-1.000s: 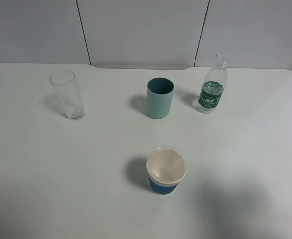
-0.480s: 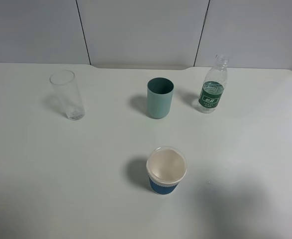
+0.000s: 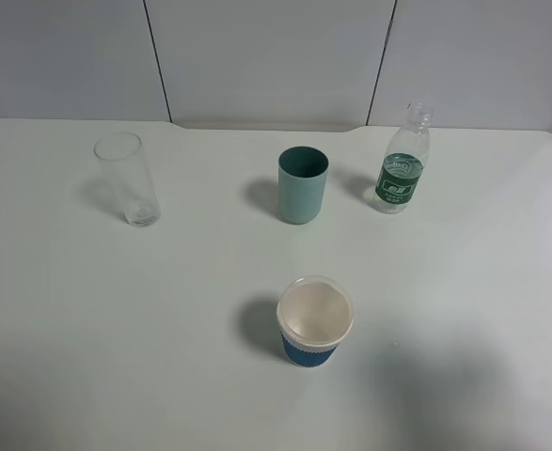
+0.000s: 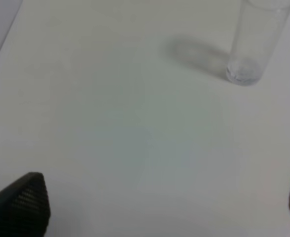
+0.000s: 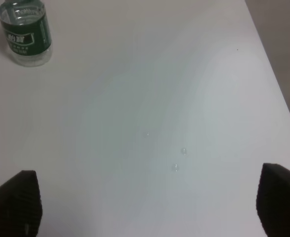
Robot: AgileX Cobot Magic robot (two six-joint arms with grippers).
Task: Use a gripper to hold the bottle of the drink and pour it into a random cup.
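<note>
Both claws spread, empty; bottle (image 5: 25, 32) upright on counter (image 5: 149, 89), well apart from right claw (image 5: 147, 197) (green label, white marks unreadable).

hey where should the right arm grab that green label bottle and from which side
Probably around the labelled body of the bottle, coming level from the near side with the open right tool. It stands upright, its neck is narrow, and that side is free.

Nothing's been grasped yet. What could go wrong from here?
1. The bottle is capless, so tilting it early or clipping it on approach could spill.
2. The cup stands close beside the bottle; a wide-open right gripper could nudge it.
3. Small droplets lie on the table near the right gripper, so the surface may be slippery.
</note>
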